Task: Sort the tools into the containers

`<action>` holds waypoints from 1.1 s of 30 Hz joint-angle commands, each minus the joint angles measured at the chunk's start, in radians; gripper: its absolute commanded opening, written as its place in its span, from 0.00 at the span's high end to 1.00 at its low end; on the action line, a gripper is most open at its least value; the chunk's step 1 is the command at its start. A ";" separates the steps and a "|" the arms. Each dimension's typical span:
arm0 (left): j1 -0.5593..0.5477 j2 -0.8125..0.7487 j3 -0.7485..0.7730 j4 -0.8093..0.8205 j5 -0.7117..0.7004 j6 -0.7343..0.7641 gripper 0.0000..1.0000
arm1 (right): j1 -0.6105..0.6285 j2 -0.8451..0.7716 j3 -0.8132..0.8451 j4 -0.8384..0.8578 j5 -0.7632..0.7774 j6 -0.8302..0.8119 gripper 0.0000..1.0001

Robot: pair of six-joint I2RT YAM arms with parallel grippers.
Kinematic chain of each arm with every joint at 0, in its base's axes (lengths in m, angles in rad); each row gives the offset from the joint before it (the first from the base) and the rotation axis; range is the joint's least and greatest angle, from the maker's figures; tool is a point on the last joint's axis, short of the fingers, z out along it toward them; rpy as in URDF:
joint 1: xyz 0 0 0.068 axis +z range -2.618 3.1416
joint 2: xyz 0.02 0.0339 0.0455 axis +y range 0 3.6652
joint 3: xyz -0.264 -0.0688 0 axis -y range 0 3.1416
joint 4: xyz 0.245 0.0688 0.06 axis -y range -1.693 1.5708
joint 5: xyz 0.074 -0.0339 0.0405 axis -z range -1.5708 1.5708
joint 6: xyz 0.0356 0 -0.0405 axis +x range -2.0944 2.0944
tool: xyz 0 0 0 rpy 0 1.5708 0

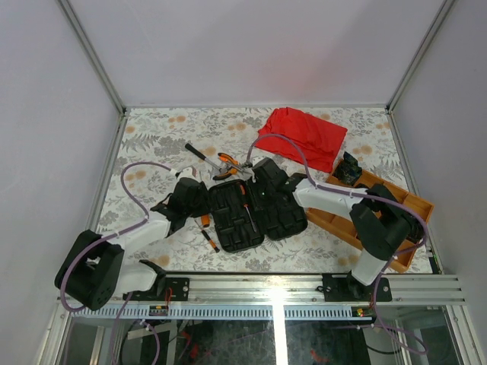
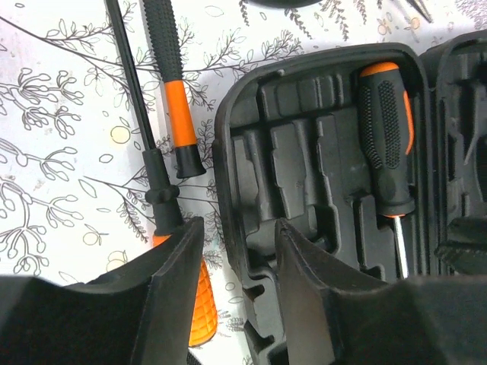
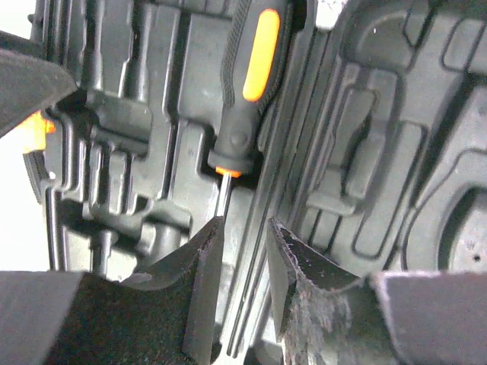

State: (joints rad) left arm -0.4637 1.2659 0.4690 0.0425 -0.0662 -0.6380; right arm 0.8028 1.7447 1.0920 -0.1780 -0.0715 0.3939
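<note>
Open black tool case with one screwdriver slotted inside; left pincer and right pincer parted, empty.

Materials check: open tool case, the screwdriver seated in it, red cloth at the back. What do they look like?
Tool case: looks like moulded black plastic, matte, with formed slots.
Screwdriver: handle seems hard orange plastic under a textured black rubbery grip; shaft thin bright metal.
Red cloth: fabric, by its soft folds; fibre cannot be told.
</note>
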 commanded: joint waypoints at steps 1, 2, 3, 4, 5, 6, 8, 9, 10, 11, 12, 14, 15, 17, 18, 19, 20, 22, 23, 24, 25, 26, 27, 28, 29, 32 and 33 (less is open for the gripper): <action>0.000 -0.074 0.019 -0.071 -0.026 -0.032 0.57 | 0.015 -0.129 -0.056 0.020 0.025 0.016 0.64; 0.000 -0.088 0.024 -0.085 -0.034 -0.037 0.55 | 0.015 -0.148 -0.069 0.015 0.042 0.021 0.64; 0.000 -0.101 0.030 -0.101 -0.041 -0.041 0.54 | 0.015 -0.162 -0.079 0.005 0.061 0.024 0.64; 0.000 -0.112 0.037 -0.113 -0.047 -0.046 0.53 | 0.015 -0.175 -0.088 -0.005 0.074 0.026 0.64; -0.001 -0.121 0.043 -0.127 -0.048 -0.050 0.53 | 0.014 -0.185 -0.103 -0.013 0.083 0.029 0.64; 0.000 -0.129 0.050 -0.134 -0.047 -0.051 0.52 | 0.015 -0.193 -0.111 -0.018 0.085 0.031 0.64; -0.001 -0.133 0.067 -0.152 -0.048 -0.041 0.52 | 0.015 -0.205 -0.144 -0.018 0.081 0.037 0.64; -0.004 -0.131 0.086 -0.172 -0.063 -0.037 0.52 | 0.014 -0.209 -0.158 -0.015 0.076 0.039 0.64; -0.007 -0.127 0.104 -0.197 -0.083 -0.038 0.52 | 0.015 -0.213 -0.172 -0.011 0.069 0.040 0.65; -0.008 -0.122 0.121 -0.219 -0.099 -0.036 0.52 | 0.015 -0.216 -0.183 -0.006 0.060 0.043 0.65; -0.011 -0.118 0.136 -0.233 -0.106 -0.034 0.52 | 0.014 -0.220 -0.193 -0.002 0.051 0.045 0.65; -0.018 -0.109 0.156 -0.243 -0.110 -0.028 0.52 | 0.015 -0.226 -0.211 0.007 0.041 0.050 0.65; -0.023 -0.106 0.164 -0.244 -0.111 -0.026 0.52 | 0.015 -0.229 -0.220 0.010 0.047 0.054 0.65; -0.029 -0.096 0.177 -0.243 -0.112 -0.026 0.52 | 0.016 -0.233 -0.234 0.011 0.064 0.063 0.65; -0.032 -0.087 0.181 -0.243 -0.111 -0.026 0.52 | 0.015 -0.234 -0.242 0.013 0.069 0.067 0.65; -0.031 -0.081 0.187 -0.243 -0.109 -0.026 0.52 | 0.016 -0.235 -0.250 0.018 0.064 0.070 0.65; -0.033 -0.075 0.192 -0.243 -0.102 -0.027 0.52 | 0.017 -0.237 -0.259 0.025 0.055 0.073 0.65; -0.031 -0.065 0.203 -0.243 -0.095 -0.029 0.51 | 0.023 -0.238 -0.276 0.037 0.035 0.074 0.64; -0.031 -0.064 0.210 -0.249 -0.096 -0.029 0.51 | 0.028 -0.238 -0.283 0.041 0.029 0.071 0.64; -0.031 -0.063 0.220 -0.257 -0.096 -0.028 0.51 | 0.033 -0.240 -0.288 0.044 0.026 0.067 0.64; -0.030 -0.064 0.227 -0.263 -0.100 -0.028 0.50 | 0.037 -0.241 -0.294 0.041 0.028 0.064 0.64; -0.031 -0.069 0.234 -0.270 -0.103 -0.028 0.49 | 0.042 -0.242 -0.298 0.040 0.030 0.060 0.64; -0.030 -0.075 0.239 -0.277 -0.109 -0.029 0.48 | 0.048 -0.246 -0.301 0.040 0.032 0.056 0.64; -0.030 -0.087 0.242 -0.281 -0.114 -0.031 0.45 | 0.052 -0.250 -0.304 0.040 0.033 0.049 0.64; -0.030 -0.102 0.242 -0.284 -0.119 -0.035 0.42 | 0.059 -0.253 -0.308 0.041 0.033 0.045 0.64; -0.028 -0.150 0.233 -0.276 -0.123 -0.045 0.33 | 0.077 -0.256 -0.320 0.037 0.037 0.024 0.64; -0.027 -0.170 0.228 -0.271 -0.121 -0.047 0.29 | 0.083 -0.254 -0.324 0.033 0.041 0.014 0.64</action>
State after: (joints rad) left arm -0.4904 1.1641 0.6785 -0.2283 -0.1585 -0.6777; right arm 0.8474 1.5032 0.7948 -0.1261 -0.0193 0.4412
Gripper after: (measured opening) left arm 0.656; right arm 0.356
